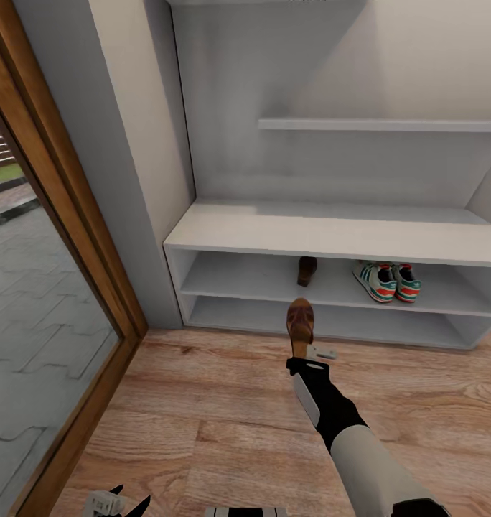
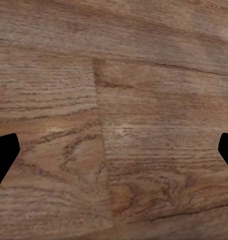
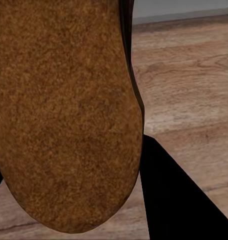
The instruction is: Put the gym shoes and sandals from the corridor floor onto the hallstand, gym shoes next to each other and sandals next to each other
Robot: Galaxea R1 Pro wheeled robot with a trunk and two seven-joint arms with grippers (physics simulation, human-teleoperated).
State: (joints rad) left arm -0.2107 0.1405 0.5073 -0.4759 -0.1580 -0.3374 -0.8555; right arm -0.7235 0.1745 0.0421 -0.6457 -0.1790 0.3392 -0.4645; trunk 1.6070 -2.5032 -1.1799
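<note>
Already the right gripper (image 1: pixel 308 353) has its fingers pinching a sandal (image 1: pixel 301 324), toe toward 12 o'clock. Its mate (image 1: pixel 306 271) lies straight ahead on the hallstand (image 1: pixel 331 233) shelf; the left gripper's (image 2: pixel 114 150) fingers are spread.

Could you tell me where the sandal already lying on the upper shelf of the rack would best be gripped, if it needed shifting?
Probably at its near end, coming from the open front of the hallstand. The shelved sandal lies end-on toward the robot, with the bench top close above it, so pinching its flat sole across the width looks easier than reaching from above.
</note>
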